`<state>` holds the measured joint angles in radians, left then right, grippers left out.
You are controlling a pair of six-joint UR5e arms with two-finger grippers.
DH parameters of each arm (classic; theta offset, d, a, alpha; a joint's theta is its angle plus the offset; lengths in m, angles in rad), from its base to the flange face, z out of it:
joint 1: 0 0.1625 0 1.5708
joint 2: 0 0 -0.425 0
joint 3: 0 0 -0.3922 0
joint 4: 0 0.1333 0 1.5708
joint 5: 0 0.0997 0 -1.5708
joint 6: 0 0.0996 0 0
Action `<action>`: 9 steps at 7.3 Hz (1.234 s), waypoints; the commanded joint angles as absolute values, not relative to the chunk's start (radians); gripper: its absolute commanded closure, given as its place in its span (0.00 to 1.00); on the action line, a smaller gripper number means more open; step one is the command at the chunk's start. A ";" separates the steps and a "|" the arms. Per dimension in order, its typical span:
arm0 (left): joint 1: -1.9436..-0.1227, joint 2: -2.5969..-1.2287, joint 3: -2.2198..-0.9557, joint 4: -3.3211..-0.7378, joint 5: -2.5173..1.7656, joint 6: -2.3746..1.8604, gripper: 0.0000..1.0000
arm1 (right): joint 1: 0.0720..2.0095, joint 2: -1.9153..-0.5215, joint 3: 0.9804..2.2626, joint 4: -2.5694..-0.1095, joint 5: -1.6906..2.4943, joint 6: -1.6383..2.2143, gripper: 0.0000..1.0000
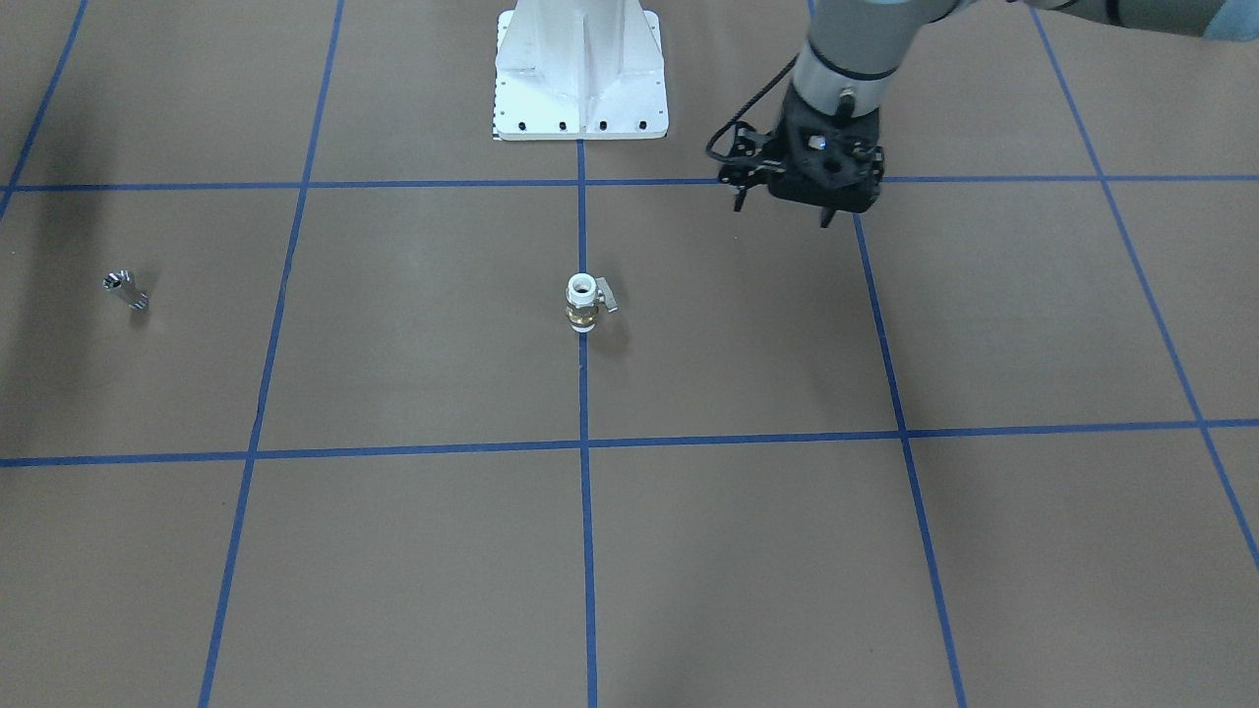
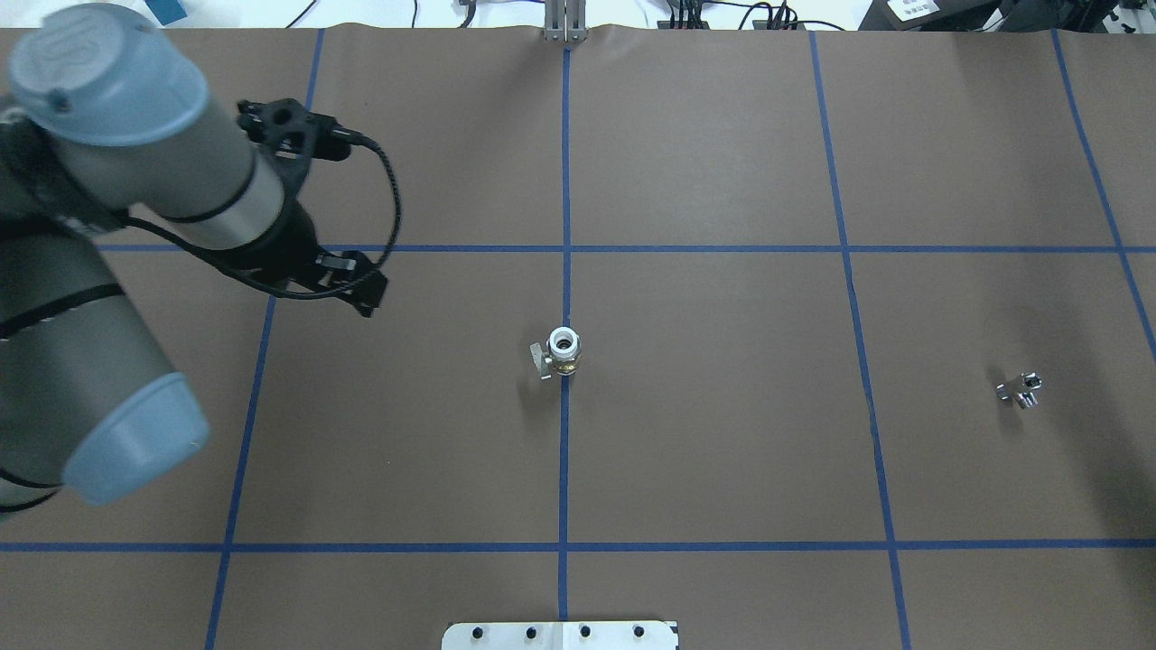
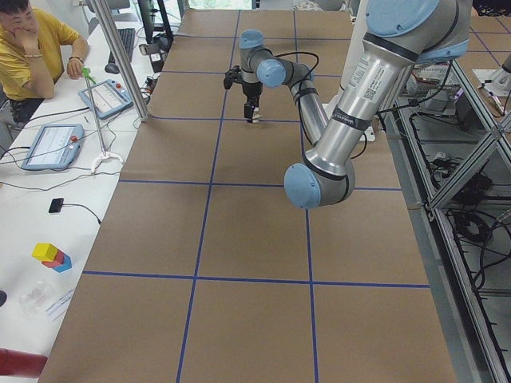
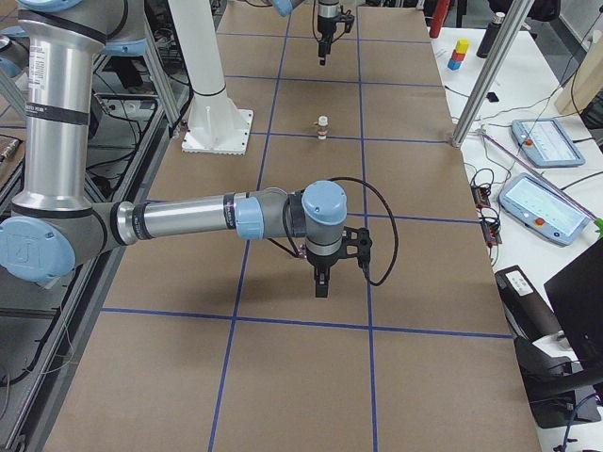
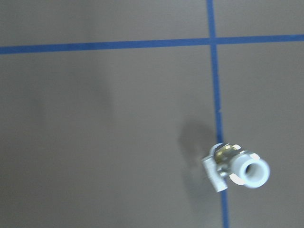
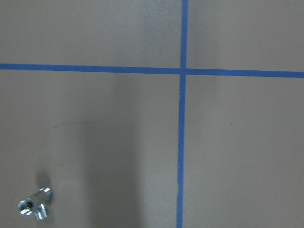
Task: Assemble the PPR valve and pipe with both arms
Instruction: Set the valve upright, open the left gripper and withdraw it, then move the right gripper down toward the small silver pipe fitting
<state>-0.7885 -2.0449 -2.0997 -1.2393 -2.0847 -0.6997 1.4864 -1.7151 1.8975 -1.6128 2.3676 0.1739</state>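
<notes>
The PPR valve (image 1: 582, 303) stands upright on the brown table at its middle, white tube end up, lever to one side. It also shows in the overhead view (image 2: 562, 350) and the left wrist view (image 5: 237, 168). The chrome pipe (image 1: 126, 290) lies far off on the robot's right side (image 2: 1020, 390) and shows low left in the right wrist view (image 6: 33, 209). My left gripper (image 1: 782, 211) hangs open and empty above the table, left of the valve and apart from it (image 2: 361, 293). My right gripper (image 4: 320, 282) shows only in the exterior right view, pointing down; I cannot tell whether it is open.
The white bolted pedestal base (image 1: 580, 79) stands at the robot's edge of the table. Blue tape lines (image 2: 565, 181) divide the table into squares. A seated operator (image 3: 32, 48) and tablets are at a side desk beyond the table's far edge, with a metal post (image 3: 120, 56) there.
</notes>
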 commanded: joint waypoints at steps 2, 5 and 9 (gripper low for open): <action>-1.068 -1.809 -2.152 -1.227 -2.195 -0.204 0.00 | 1.364 -1.729 1.945 -1.461 2.378 0.464 0.00; -1.190 -1.671 -2.137 -1.238 -2.206 -0.084 0.00 | 1.269 -1.735 1.962 -1.358 2.375 0.630 0.00; -1.241 -1.545 -2.060 -1.474 -2.209 -0.089 0.00 | 1.154 -1.738 1.997 -1.345 2.311 0.667 0.00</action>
<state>-1.2280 -1.5668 -2.0976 -1.3981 -2.2073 -0.0864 1.2059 -1.7426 1.9907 -1.3534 2.3493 0.6634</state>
